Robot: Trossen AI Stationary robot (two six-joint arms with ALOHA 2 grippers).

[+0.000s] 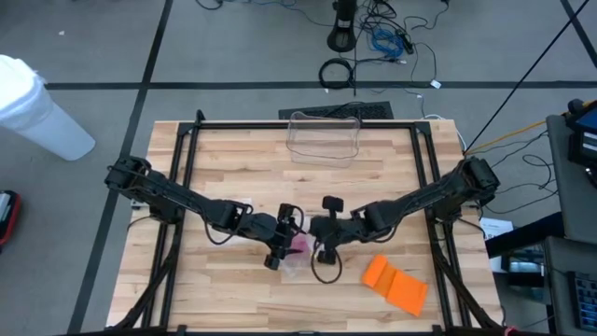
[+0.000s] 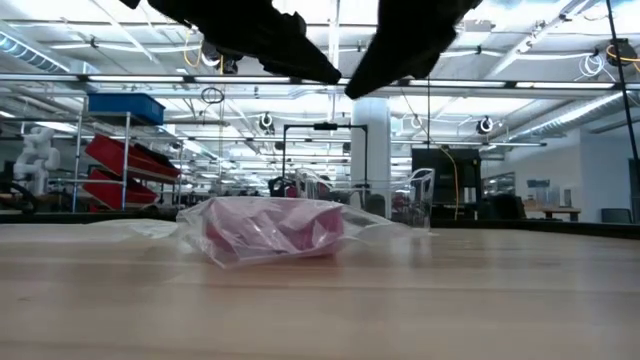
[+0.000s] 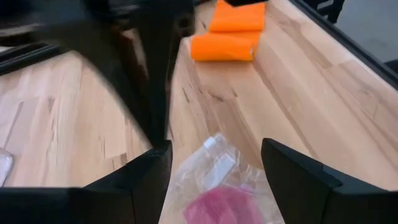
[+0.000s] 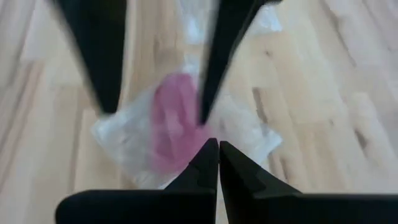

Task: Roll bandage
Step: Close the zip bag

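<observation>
We're over the middle of the light wooden slatted counter [image 1: 233,289], where a pink bandage roll sealed in a clear crinkled plastic bag [image 2: 268,229] lies flat on the boards, a little toward the near edge. Both arms meet above it. The left end effector [image 3: 214,171] hangs well above the bag with its dark fingers spread wide apart, the pink roll showing between them. The right end effector [image 4: 218,163] faces it from the other side, fingers pressed together and gripping nothing, its tips well above the bag. To the near right we see a loose strip of orange bandage [image 1: 395,283] lying well apart from the bag. At the far edge stands a clear plastic bin [image 1: 324,137].
</observation>
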